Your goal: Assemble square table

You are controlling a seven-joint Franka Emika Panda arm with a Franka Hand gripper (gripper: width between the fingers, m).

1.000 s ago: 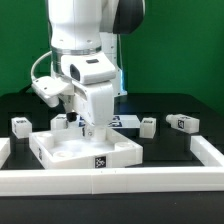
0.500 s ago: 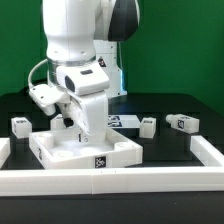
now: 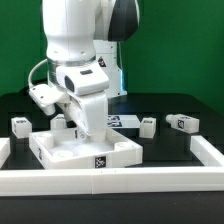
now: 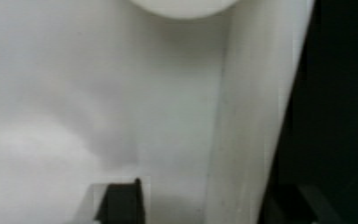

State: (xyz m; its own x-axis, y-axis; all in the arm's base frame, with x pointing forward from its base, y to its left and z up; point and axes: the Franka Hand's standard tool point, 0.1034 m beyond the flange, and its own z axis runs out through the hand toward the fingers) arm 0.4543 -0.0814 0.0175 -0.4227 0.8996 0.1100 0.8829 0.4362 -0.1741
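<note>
The square table's white slab (image 3: pixel 60 152) lies rim-up near the front rail, with a tag (image 3: pixel 101 161) on its front edge. My gripper (image 3: pixel 88 130) is lowered onto the slab's far side. In the wrist view the gripper (image 4: pixel 217 200) straddles the slab's raised rim (image 4: pixel 265 110). One dark finger (image 4: pixel 123 202) stands inside the slab, the other at the rim's outer side against the black table. Whether the pads press the rim is unclear. Several short tagged legs lie loose: (image 3: pixel 21 125), (image 3: pixel 149 124), (image 3: pixel 181 122).
Long white barrier rails run along the front (image 3: pixel 110 179) and the exterior view's right (image 3: pixel 206 150). The marker board (image 3: pixel 124 121) lies behind the slab. Another leg (image 3: pixel 60 122) sits close beside the arm.
The arm has shifted slightly toward the exterior view's left and settled lower over the slab. The slab and legs have not moved.
</note>
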